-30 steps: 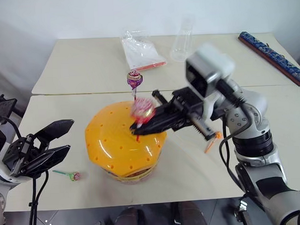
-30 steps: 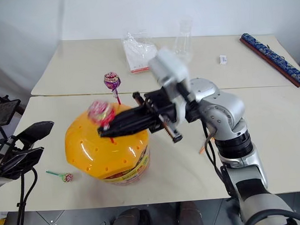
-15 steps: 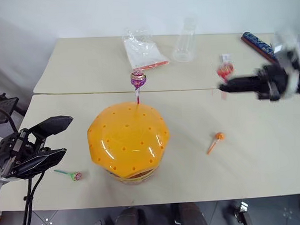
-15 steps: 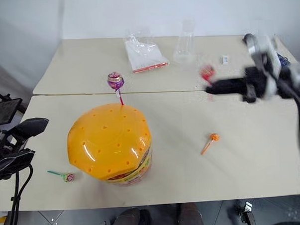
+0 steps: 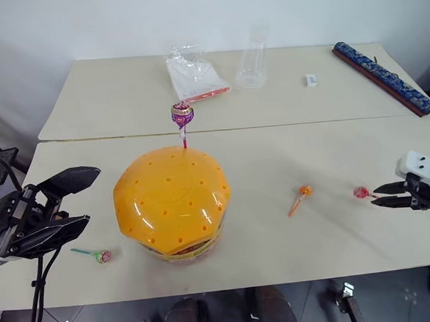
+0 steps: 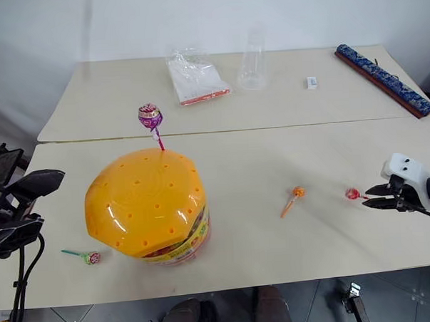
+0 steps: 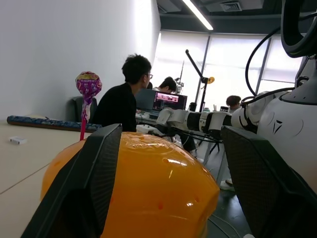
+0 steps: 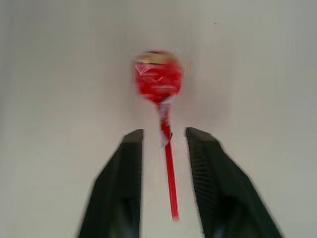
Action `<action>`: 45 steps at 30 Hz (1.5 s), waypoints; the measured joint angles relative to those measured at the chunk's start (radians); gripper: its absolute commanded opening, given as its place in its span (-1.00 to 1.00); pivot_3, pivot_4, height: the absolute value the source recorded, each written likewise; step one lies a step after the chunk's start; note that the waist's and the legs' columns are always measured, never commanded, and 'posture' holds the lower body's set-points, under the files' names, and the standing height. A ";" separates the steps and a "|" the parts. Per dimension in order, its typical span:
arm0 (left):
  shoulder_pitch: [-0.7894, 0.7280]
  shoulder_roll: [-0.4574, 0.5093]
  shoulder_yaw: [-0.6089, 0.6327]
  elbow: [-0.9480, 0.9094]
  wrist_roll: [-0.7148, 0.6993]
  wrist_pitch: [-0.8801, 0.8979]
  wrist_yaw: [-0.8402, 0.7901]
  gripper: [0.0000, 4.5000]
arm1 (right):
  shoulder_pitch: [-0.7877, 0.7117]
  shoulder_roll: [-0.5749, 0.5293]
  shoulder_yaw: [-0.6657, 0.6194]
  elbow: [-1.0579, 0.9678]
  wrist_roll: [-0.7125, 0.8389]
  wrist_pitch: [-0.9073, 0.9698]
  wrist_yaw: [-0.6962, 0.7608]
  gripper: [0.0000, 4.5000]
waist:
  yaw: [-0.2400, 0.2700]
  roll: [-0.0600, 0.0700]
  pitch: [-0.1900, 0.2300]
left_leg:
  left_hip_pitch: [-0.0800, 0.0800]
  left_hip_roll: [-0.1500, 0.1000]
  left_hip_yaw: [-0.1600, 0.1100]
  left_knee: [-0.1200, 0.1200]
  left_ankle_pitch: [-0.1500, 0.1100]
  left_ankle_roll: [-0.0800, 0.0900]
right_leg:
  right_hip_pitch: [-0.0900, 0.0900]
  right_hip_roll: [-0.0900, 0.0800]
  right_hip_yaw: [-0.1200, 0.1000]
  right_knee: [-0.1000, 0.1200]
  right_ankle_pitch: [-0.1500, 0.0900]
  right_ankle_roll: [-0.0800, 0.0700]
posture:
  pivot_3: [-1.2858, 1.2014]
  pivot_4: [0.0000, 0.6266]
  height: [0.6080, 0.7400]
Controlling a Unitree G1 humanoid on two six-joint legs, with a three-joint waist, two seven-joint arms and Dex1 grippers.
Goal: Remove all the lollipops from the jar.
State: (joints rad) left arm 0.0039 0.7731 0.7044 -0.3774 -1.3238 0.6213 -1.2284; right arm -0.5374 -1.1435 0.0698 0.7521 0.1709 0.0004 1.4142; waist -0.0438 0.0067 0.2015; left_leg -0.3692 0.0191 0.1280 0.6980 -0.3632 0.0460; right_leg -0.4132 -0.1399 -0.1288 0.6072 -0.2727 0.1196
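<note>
Now, at the far left the left gripper (image 5: 56,207) hangs with its two black fingers spread apart, holding nothing; below it a lollipop with a green stick (image 5: 95,254) lies on the matte beige table (image 5: 307,143). To its right stands the jar (image 5: 172,203), with a glossy orange dome lid dotted with small holes and a printed band at the base whose writing cannot be read. A purple-wrapped lollipop (image 5: 182,115) stands upright on a red stick at the far edge of the lid. The left wrist view adds what the head views do not: people sitting at screens behind the jar. Farther right an orange lollipop (image 5: 300,197) lies flat, well apart from both grippers. At the far right the right gripper (image 5: 379,195) has its fingers parted. Its wrist view shows a red lollipop (image 8: 158,82) in shiny crinkled wrapper, with the stick lying in the gap between the fingers and no pad clearly touching it.
</note>
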 measured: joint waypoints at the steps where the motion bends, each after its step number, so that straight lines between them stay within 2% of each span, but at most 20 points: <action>1: 0.009 0.000 0.010 0.002 -0.001 0.000 0.000 0.51 | -0.003 0.010 -0.009 -0.005 0.012 0.004 0.010 0.28 | 0.001 0.000 0.000 | 0.000 0.000 0.000 0.000 0.000 0.000 | 0.000 0.000 0.000 0.000 0.000 0.000 | 0.03 -0.52 1.00; 3: 0.028 0.000 0.036 0.011 -0.001 0.000 -0.001 0.51 | -0.018 0.029 -0.039 -0.049 0.050 0.039 0.035 0.57 | 0.002 0.001 0.000 | 0.000 0.000 -0.001 0.000 0.000 0.000 | 0.000 0.000 0.000 0.000 0.000 0.000 | 0.03 -0.52 1.00; 6: 0.079 -0.001 0.079 0.042 0.003 0.000 -0.006 0.51 | -0.077 0.077 -0.094 -0.223 0.170 0.162 0.055 0.99 | 0.000 0.002 0.001 | 0.000 0.001 -0.001 0.000 0.000 0.000 | 0.000 0.000 0.000 0.000 0.000 -0.001 | 0.03 -0.52 1.00; 10: 0.119 -0.027 0.105 0.073 0.014 -0.010 -0.008 0.51 | -0.238 0.230 -0.128 -0.561 0.405 0.421 -0.002 0.99 | 0.004 0.002 0.001 | -0.001 0.004 -0.005 0.001 -0.002 -0.004 | -0.001 -0.004 0.002 0.002 0.000 -0.003 | 0.03 -0.52 1.00; 13: 0.115 -0.048 0.102 0.076 0.016 -0.018 -0.004 0.51 | -0.343 0.361 -0.124 -0.688 0.522 0.557 -0.091 0.99 | 0.019 0.001 0.001 | -0.003 0.006 -0.009 0.001 -0.003 -0.006 | -0.002 -0.003 -0.001 0.003 -0.001 -0.005 | 0.03 -0.52 1.00; 18: 0.103 -0.069 0.104 0.078 0.015 -0.035 0.022 0.51 | -0.414 0.533 -0.092 -0.769 0.595 0.694 -0.214 0.99 | 0.041 0.000 0.000 | -0.006 0.003 -0.010 0.001 -0.005 -0.005 | -0.004 0.002 -0.004 0.004 -0.001 -0.005 | 0.03 -0.52 1.00; 24: 0.130 -0.093 0.110 0.071 0.015 -0.038 0.034 0.51 | -0.432 0.666 -0.044 -0.807 0.624 0.731 -0.245 0.99 | 0.034 -0.001 -0.001 | -0.006 0.002 -0.007 0.001 -0.006 -0.003 | -0.004 0.005 -0.005 0.004 0.000 -0.004 | 0.03 -0.52 1.00; 31: 0.116 -0.111 0.096 0.032 0.014 -0.047 0.051 0.51 | -0.493 0.759 0.040 -0.781 0.585 0.736 -0.264 0.99 | 0.018 -0.002 -0.001 | -0.004 0.006 -0.004 0.002 -0.003 -0.005 | -0.004 0.008 -0.004 0.005 0.000 -0.004 | 0.03 -0.52 1.00; 34: 0.108 -0.118 0.078 0.032 0.014 -0.052 0.059 0.51 | -0.498 0.777 0.045 -0.771 0.582 0.750 -0.270 0.74 | 0.014 -0.002 -0.001 | -0.003 0.006 -0.004 0.002 -0.003 -0.005 | -0.004 0.009 -0.003 0.006 0.000 -0.004 | 0.03 -0.52 1.00; 45: 0.090 -0.119 0.073 0.032 0.014 -0.064 0.076 0.51 | -0.498 0.805 0.048 -0.743 0.561 0.738 -0.270 -0.87 | 0.013 -0.002 -0.001 | -0.004 0.006 -0.003 0.001 -0.003 -0.005 | -0.005 0.009 -0.003 0.006 0.000 -0.004 | 0.03 -0.52 1.00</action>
State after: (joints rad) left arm 0.0941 0.6544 0.7775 -0.3459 -1.3101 0.5572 -1.1527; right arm -1.0356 -0.3384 0.1174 0.0095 0.7314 0.7386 1.1445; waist -0.0307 0.0044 0.2002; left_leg -0.3727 0.0252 0.1246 0.6992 -0.3661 0.0409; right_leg -0.4181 -0.1311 -0.1320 0.6128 -0.2732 0.1156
